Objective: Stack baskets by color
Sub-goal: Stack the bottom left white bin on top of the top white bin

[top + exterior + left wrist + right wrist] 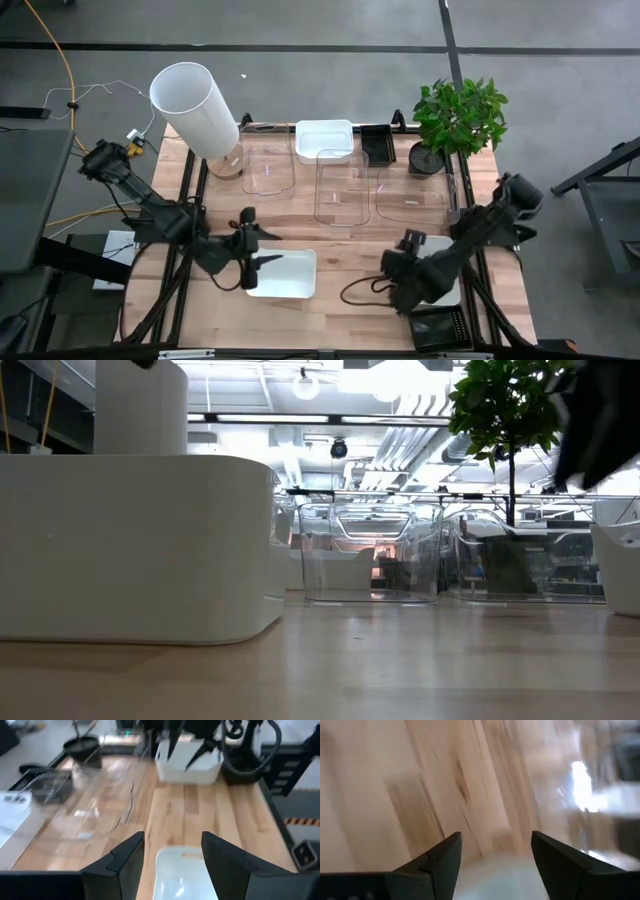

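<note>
Left end effector (262, 258) partly open at white basket (284, 274) rim, ungripped. Right end effector (393, 285) open over second white basket (446, 290).

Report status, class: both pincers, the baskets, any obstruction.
Left pincer open over near white basket. Right pincer open above another white basket. Three clear baskets unstacked behind. Nothing blocking.
</note>
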